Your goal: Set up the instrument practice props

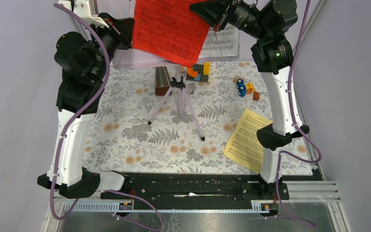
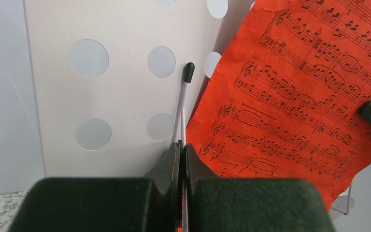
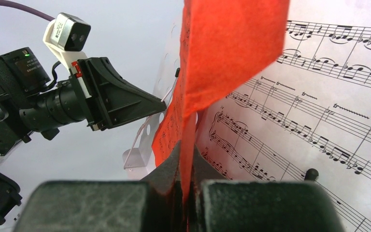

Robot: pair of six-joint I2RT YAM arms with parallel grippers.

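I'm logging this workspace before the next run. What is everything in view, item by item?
red music page: one, red, raised at back
white music page: one, white, behind the red
yellow music page: one, yellow, flat, near right
stand panel: one, pale pink, perforated, back
holder wires: two, pale, black-tipped, against panel
tripod: one, lilac, centre
toy blocks: one cluster, orange-yellow, behind tripod
brown box: one, left of tripod
cork cylinder: one, right of box
small toys: cluster, mixed colours, back right
floral cloth: one, covering table
left gripper: shut on holder wire
right gripper: shut on red music page
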